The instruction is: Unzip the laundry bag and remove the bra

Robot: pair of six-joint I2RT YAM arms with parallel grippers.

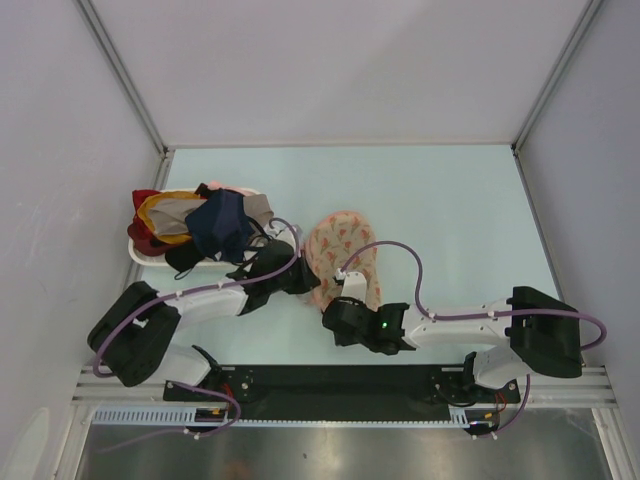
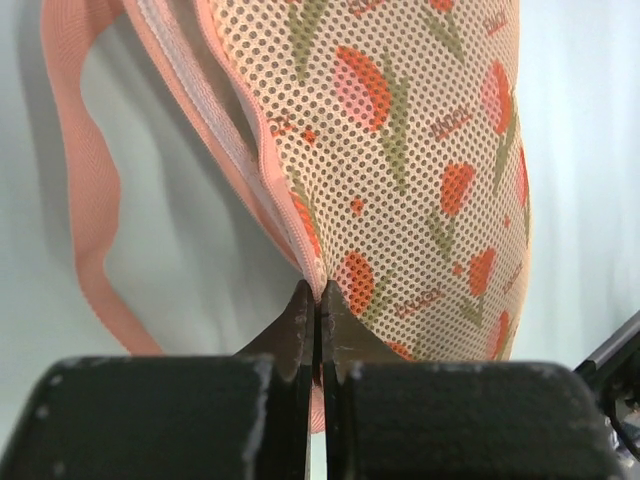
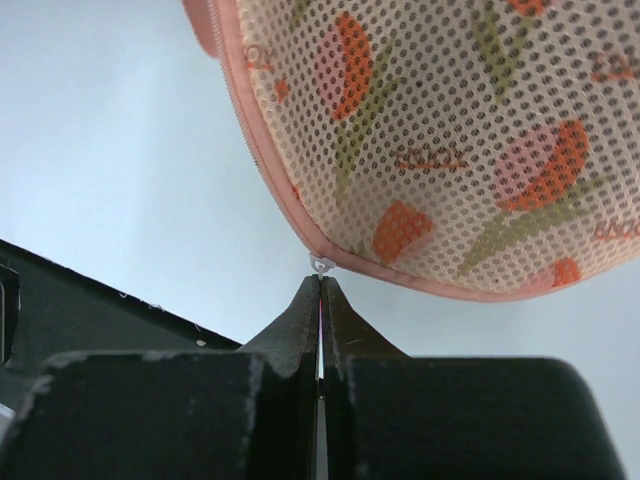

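The laundry bag (image 1: 338, 250) is a beige-pink mesh pouch with red-orange motifs, lying flat mid-table. My left gripper (image 1: 303, 279) is at its left edge. In the left wrist view my left gripper (image 2: 318, 300) is shut on the bag's pink zip edging, and the mesh (image 2: 400, 150) rises above it. My right gripper (image 1: 346, 300) is at the bag's near edge. In the right wrist view my right gripper (image 3: 321, 285) is shut on the small white zip pull (image 3: 320, 264) under the bag (image 3: 450, 130). The zip looks closed there. The bra is hidden.
A white basket (image 1: 140, 256) heaped with navy, red and yellow garments (image 1: 215, 225) stands left of the bag, just behind my left arm. A pink strap loop (image 2: 85, 200) hangs off the bag's edge. The black base rail (image 1: 330, 380) runs along the near edge.
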